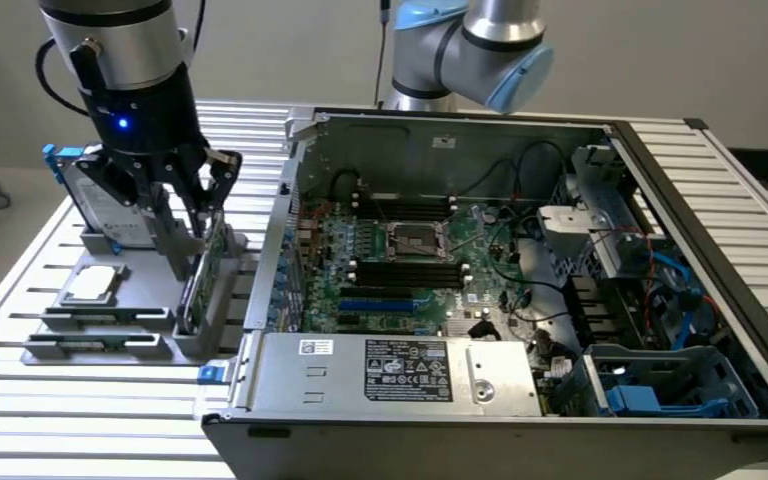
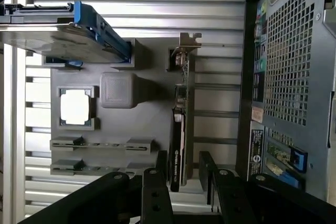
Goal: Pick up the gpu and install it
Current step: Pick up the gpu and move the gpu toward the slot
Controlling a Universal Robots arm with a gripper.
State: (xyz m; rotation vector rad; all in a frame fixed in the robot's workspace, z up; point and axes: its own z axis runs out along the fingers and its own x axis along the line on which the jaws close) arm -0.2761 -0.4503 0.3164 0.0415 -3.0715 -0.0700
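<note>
Item: gpu (image 1: 197, 285) (image 2: 181, 108), standing on edge in the grey holder (image 1: 131, 300) (image 2: 147, 124) on the slatted counter (image 1: 64, 400), just beside the open computer case (image 1: 704, 220) (image 2: 294, 77). Tool (image 1: 195, 245) (image 2: 182, 157): we record its fingers apart, one on either side of the card. They seem to stand clear of it, though we cannot be sure.

Narrow gap — computer case (image 2: 294, 77) beside gpu (image 2: 181, 129), claw (image 2: 182, 179) astride
</note>
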